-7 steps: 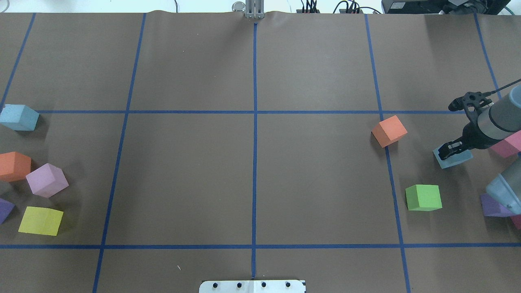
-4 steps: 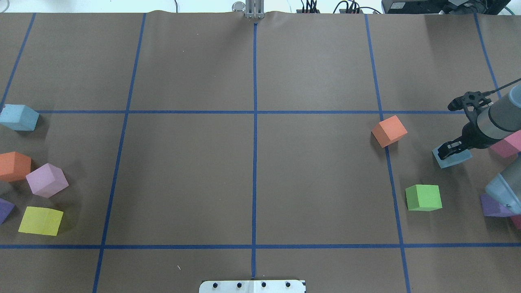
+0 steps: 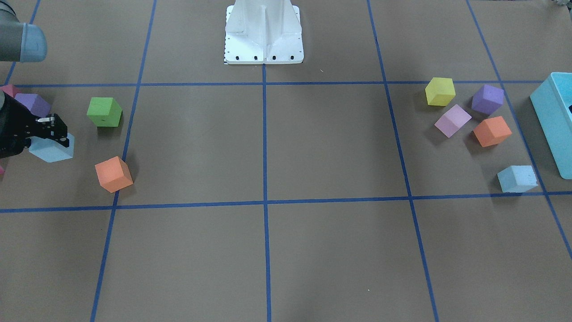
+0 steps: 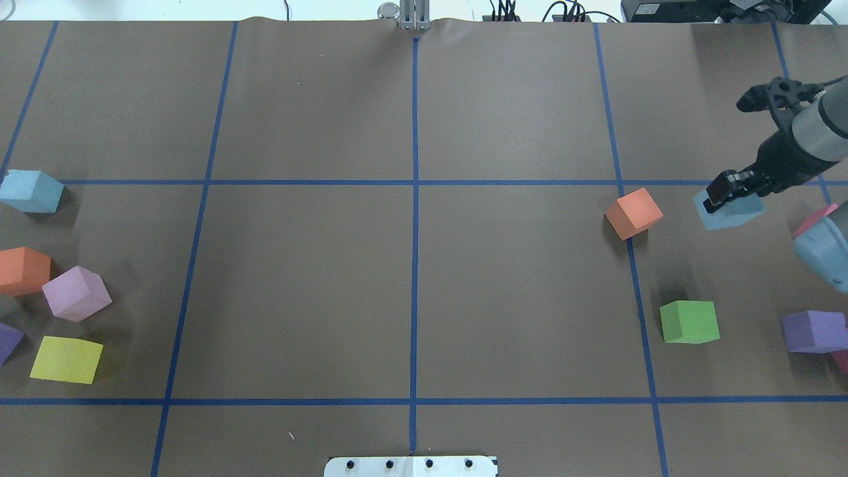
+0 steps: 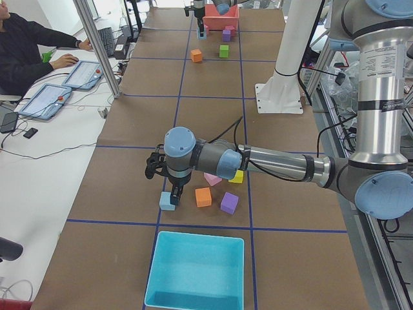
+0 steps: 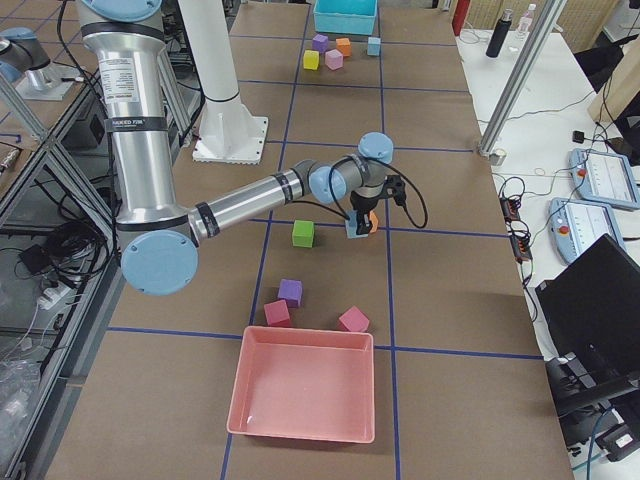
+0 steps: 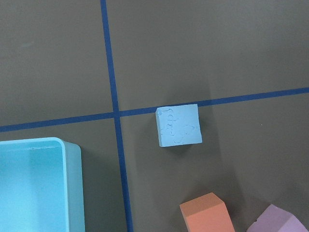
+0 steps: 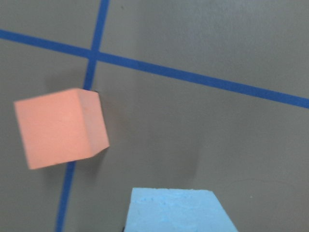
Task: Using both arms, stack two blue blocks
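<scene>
My right gripper (image 4: 721,194) is shut on one pale blue block (image 4: 739,213) and holds it above the table, just right of an orange cube (image 4: 633,212). The gripper (image 3: 52,129) and the block (image 3: 52,150) also show at the left edge of the front-facing view. The block fills the bottom of the right wrist view (image 8: 178,210). The other blue block (image 4: 31,191) lies on the table at the far left. My left gripper (image 5: 175,192) hangs just above it (image 5: 168,201) in the exterior left view; I cannot tell whether it is open. The left wrist view looks down on this block (image 7: 179,125).
A green cube (image 4: 689,322) and a purple cube (image 4: 813,331) lie near the right arm. Orange, lilac, yellow and purple cubes (image 3: 452,120) cluster by the left block. A turquoise box (image 3: 554,116) stands beside them. A pink tray (image 6: 305,385) sits at the right end.
My right gripper has risen with the blue block in it and moved toward the table's far side. The purple cube under the right arm is now uncovered.
</scene>
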You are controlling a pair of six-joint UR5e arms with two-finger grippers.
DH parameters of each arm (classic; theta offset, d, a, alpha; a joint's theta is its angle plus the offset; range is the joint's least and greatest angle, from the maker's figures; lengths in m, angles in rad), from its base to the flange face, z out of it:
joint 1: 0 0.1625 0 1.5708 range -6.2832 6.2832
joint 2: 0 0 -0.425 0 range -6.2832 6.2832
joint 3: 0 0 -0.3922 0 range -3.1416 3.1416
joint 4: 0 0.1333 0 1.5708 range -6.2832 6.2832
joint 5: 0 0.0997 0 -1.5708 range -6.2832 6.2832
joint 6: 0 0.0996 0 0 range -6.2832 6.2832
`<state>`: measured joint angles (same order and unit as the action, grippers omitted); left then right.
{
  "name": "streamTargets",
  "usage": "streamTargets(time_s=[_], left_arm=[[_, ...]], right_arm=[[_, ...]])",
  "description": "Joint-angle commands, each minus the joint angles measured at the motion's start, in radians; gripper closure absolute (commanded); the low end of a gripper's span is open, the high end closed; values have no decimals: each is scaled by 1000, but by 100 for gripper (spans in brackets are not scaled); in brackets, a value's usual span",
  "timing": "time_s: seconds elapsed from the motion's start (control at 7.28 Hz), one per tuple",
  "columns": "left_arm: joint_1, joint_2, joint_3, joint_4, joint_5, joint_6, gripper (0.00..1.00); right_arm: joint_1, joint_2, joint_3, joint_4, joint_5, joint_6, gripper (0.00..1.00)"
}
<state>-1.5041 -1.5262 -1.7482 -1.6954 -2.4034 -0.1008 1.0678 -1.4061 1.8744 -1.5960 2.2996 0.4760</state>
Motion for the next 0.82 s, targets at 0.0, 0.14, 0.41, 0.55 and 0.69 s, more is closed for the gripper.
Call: streamTargets(time_s=[0.0,0.14,0.41,0.55,0.69], left_arm=[[8,-105,108,0,4,0,2],[36,-161,145,0,7,-41,2],[151,-213,183,-41,128,-153,2],[168,-227,272,-143,132,-164,2],[182,-256,348,-227,133,-192,2]], right_arm=[[-40,221,54,-272,-9,117,58],[-111,280,52,-271,-46,233,58],[-283,375,40,-266,-154,454,58],[-343,415,29,-265,-192,536,58],[-391,447,17,-265,-222,596,58]])
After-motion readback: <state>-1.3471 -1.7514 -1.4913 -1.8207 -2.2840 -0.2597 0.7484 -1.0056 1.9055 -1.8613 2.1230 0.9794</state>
